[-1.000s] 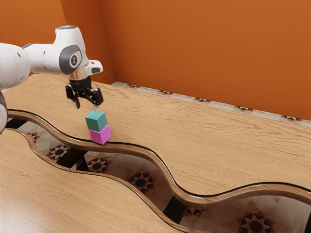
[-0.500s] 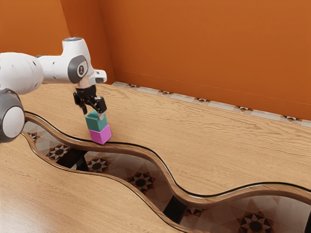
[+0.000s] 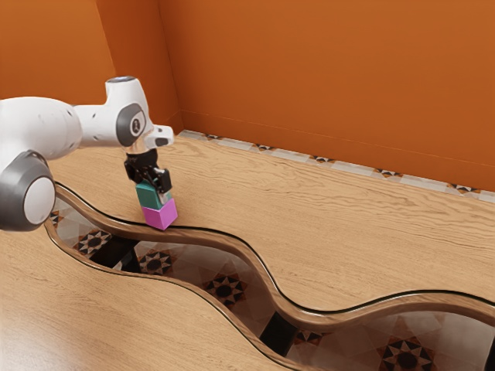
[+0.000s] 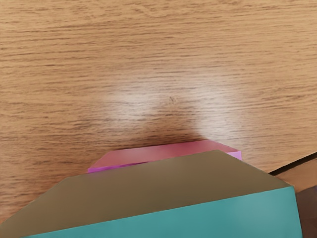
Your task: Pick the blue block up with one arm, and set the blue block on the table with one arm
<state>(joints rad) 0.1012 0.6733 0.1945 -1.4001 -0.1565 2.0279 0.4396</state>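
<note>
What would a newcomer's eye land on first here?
The teal block stacked on the pink block near the wavy table edge, the gripper down at it. Then the orange wall behind, and the star-patterned floor below that edge.

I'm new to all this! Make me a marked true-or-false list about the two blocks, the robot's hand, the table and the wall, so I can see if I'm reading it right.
1. The blue-green block rests on top of the pink block. True.
2. The hand is up high, well away from both blocks. False: it is down at the blue-green block.
3. The table that bears the blocks has a perfectly straight edge beside them. False: that edge is wavy.
4. The wall beyond the table is orange. True.
5. The pink block stands apart from the other. False: it is directly underneath it.
</note>
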